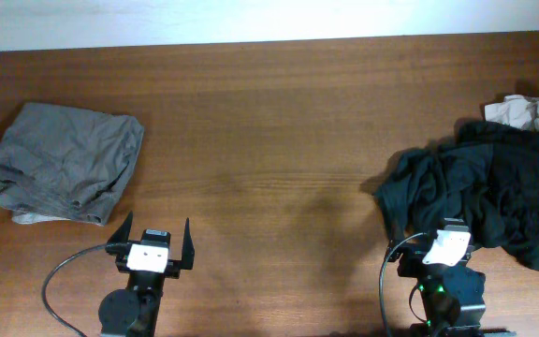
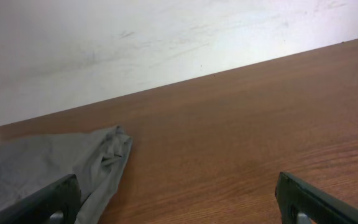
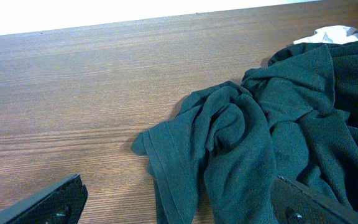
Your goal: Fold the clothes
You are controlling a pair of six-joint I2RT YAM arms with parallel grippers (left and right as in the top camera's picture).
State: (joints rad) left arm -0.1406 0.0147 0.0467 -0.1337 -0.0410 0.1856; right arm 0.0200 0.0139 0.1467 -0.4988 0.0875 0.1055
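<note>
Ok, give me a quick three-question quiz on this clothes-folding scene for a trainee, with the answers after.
1. True or false: the grey garment lies on the robot's left side of the table.
2. The black clothes are: A) folded flat, B) in a crumpled heap, C) lifted off the table.
3. What is the left gripper holding?
Key: 1 true; 2 B; 3 nothing, it is open.
</note>
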